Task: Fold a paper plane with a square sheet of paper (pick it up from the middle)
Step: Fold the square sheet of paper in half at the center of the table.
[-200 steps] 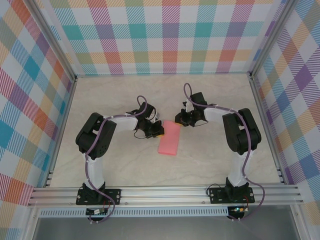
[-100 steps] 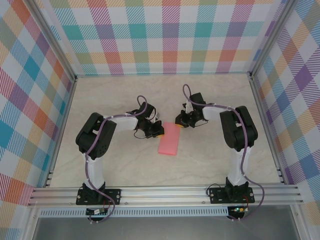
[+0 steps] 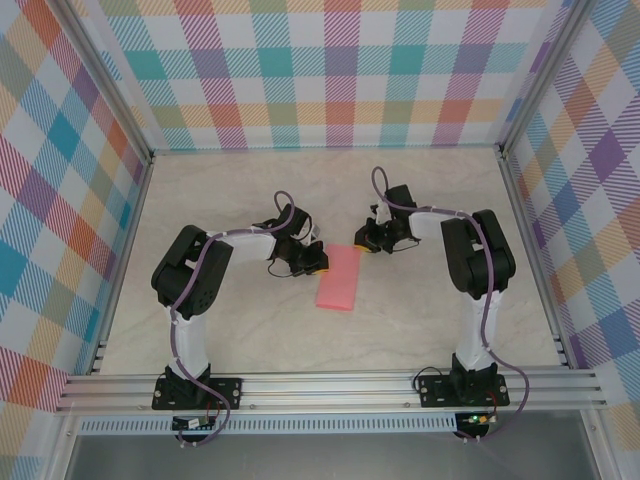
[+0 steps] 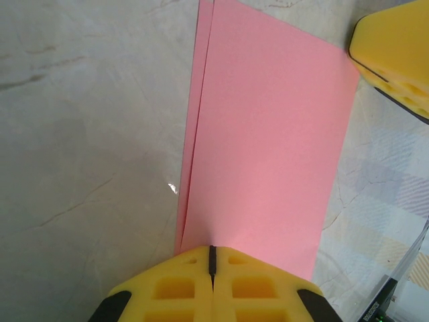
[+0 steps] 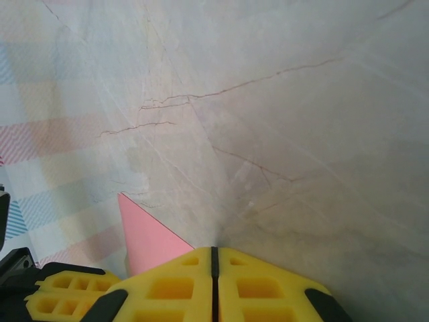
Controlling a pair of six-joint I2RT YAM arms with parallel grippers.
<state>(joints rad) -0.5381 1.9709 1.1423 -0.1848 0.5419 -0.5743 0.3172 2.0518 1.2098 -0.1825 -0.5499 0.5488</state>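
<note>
The square sheet of paper (image 3: 338,277) is salmon pink and lies flat on the table, folded in half into a long rectangle rather than a paper plane. The left wrist view shows its two layers (image 4: 268,134) slightly offset along the left edge. My left gripper (image 3: 314,262) is shut, and its yellow tips (image 4: 212,249) rest on the paper's left edge. My right gripper (image 3: 363,243) is shut too, and sits on the bare table just beside the paper's far corner (image 5: 144,235). Nothing is between the right gripper's (image 5: 214,249) fingers.
The marble-look table (image 3: 430,310) is fenced by aluminium rails and checked walls (image 3: 330,70). The two grippers stand close together at the paper's far end. The right gripper's yellow finger (image 4: 395,54) shows in the left wrist view.
My right gripper has slid a little to the right, away from the paper's far corner. The left gripper and the paper have stayed put.
</note>
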